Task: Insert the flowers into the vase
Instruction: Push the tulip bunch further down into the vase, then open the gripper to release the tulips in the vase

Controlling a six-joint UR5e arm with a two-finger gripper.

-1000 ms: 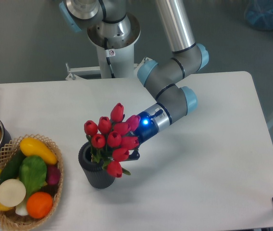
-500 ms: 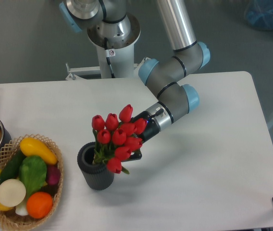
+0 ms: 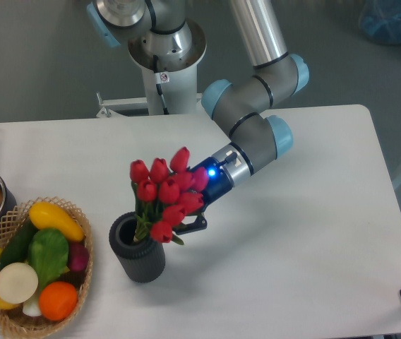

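Nearest the camera, at about seven o'clock on the bench [image 3: 313,233], sits a wicker basket [image 3: 80,282] of toy vegetables, not part of the job. Just past it, toward centre, stands the vase [image 3: 138,258]: a dark ribbed cylinder, upright, its round mouth showing at the left of the rim. The flowers [image 3: 166,194], red closed tulips with green leaves below, lean over that mouth from one o'clock; the stems seem to meet the rim's right side, though whether they are inside I cannot tell. The pincer [image 3: 190,215] is mostly hidden behind the blooms, so I cannot tell its grip, though the bunch looks carried by it. I judge the insertion under way; next the stems need centring over the mouth, then lowering straight. Beyond, the arm [image 3: 257,134] rises to its base at twelve o'clock
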